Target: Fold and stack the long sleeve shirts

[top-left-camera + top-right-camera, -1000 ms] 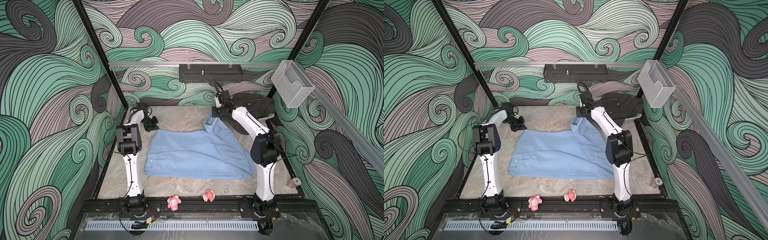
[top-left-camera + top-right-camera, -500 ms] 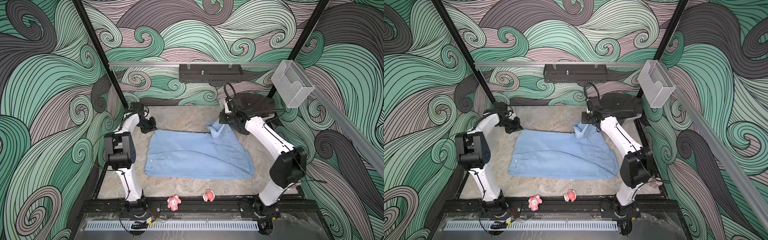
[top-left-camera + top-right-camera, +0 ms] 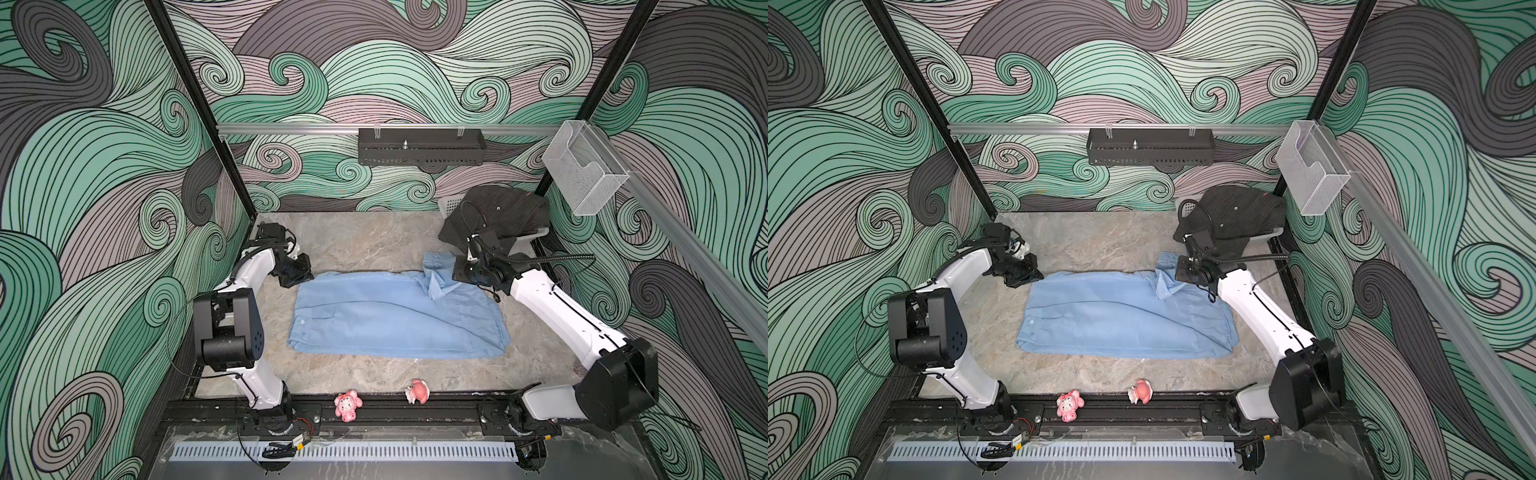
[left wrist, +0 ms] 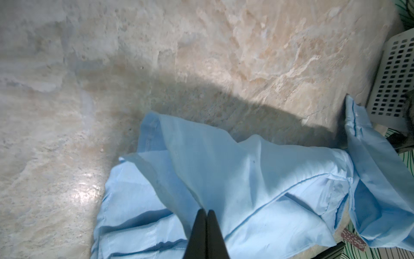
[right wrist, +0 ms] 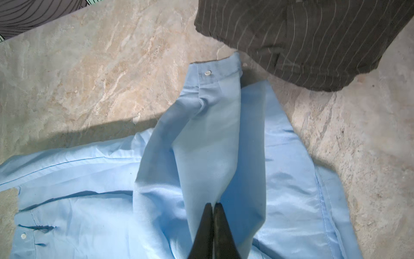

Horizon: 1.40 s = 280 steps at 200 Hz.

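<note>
Pinching the light blue shirt (image 3: 395,320) at its far edge: my left claw (image 4: 207,212) is clamped shut on a corner of cloth and my right claw (image 5: 212,205) on the sleeve, ready, I judge, to fold it over. The shirt lies mid-way across the surface (image 3: 365,237). The dark pinstriped shirt (image 3: 498,212) waits draped over the basket (image 4: 398,78).

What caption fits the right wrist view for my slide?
Right gripper shut on light blue cloth shirt; dark charcoal pinstriped shirt nearby.
</note>
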Motion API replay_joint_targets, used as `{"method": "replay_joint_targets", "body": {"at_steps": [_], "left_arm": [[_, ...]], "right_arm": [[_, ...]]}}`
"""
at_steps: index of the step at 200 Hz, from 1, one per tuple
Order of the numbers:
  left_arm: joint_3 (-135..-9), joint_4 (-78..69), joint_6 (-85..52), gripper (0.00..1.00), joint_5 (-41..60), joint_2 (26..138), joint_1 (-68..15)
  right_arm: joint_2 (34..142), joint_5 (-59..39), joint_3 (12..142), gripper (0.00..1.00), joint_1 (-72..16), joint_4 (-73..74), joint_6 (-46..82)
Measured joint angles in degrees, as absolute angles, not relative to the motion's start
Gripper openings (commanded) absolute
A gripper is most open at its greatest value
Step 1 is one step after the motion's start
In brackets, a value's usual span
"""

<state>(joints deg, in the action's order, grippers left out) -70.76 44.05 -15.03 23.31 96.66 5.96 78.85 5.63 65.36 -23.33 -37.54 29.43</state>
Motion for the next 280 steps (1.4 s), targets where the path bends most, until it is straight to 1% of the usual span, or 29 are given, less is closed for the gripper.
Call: {"method": "replay_joint_targets", "body": {"at_steps": [52, 131, 159, 188, 210, 228, 243, 280], "left_arm": [[-62.39, 43.42, -15.35, 0.0, 21.67, 94.63, 5.96], [-62.5, 43.03, -15.9, 0.0, 18.83, 92.03, 5.96], [-62.78, 42.85, -16.08, 0.06, 18.26, 92.36, 5.96], [-62.78, 42.87, -16.14, 0.1, 17.28, 94.8, 5.96], [-62.76, 43.03, -16.21, 0.15, 16.62, 95.83, 5.96], [-62.76, 43.31, -16.25, 0.26, 16.1, 96.05, 5.96], [-62.78, 43.55, -16.45, 0.33, 15.64, 96.29, 5.96], [-62.78, 43.7, -17.28, 0.36, 15.4, 96.12, 5.93]], "right_arm": [[71.53, 5.34, 55.46, 0.01, -24.01, -38.79, 34.37], [63.42, 3.16, 53.04, 0.02, -24.21, -44.73, 39.68], [61.82, 2.79, 51.77, 0.02, -24.21, -45.76, 39.97], [61.06, 2.35, 47.03, 0.02, -24.23, -46.59, 40.1], [61.06, 1.45, 44.1, 0.02, -24.67, -47.37, 40.07], [61.14, 0.99, 42.87, 0.05, -25.67, -47.7, 40.07], [61.56, 0.67, 42.24, 0.07, -26.72, -47.68, 40.07], [63.02, -0.01, 41.93, 0.09, -29.28, -47.53, 39.68]]}}
